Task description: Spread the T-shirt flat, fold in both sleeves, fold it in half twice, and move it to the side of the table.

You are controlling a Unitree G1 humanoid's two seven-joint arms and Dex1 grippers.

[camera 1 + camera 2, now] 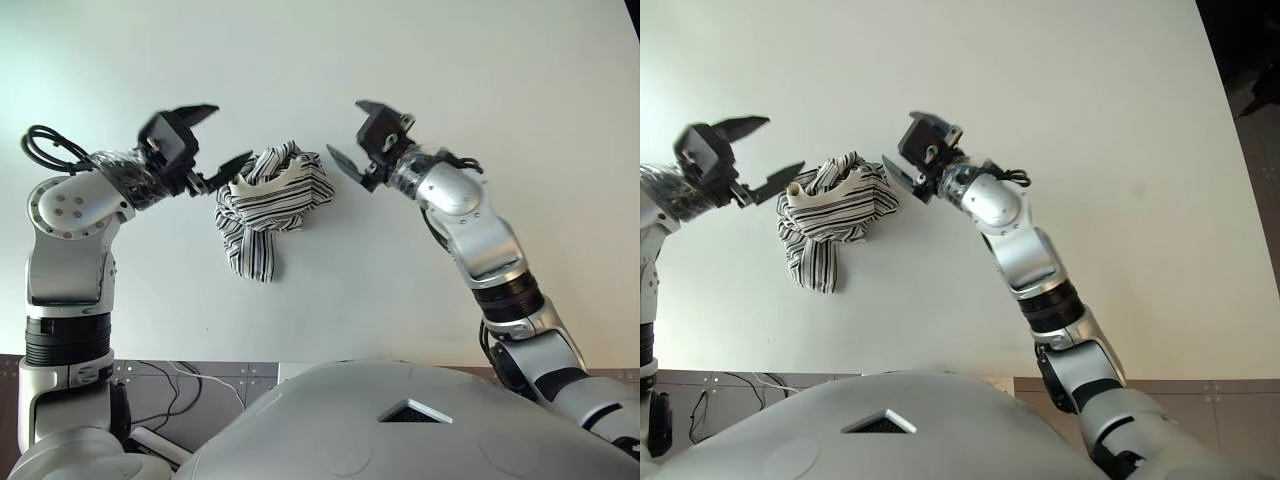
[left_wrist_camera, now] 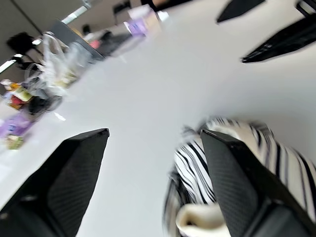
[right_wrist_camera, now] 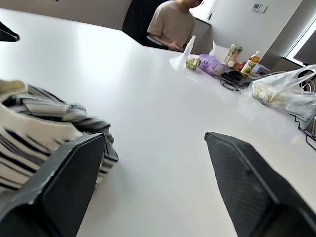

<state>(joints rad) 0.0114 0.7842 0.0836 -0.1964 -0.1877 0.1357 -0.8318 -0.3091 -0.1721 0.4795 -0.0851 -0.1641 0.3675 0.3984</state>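
T-shirt (image 1: 270, 205) striped, crumpled on white table (image 1: 480, 80) | left gripper (image 1: 232, 132) wide open, empty | right gripper (image 1: 344, 128) wide open, empty

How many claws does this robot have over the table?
2: the left gripper, open, on the left of the crumpled striped T-shirt; the right gripper, open, on its right.

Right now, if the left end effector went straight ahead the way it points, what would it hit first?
Either the crumpled striped T-shirt or the bare table top past it: the open left end effector has one finger beside the cloth. Depth is unclear, so it might skim over.
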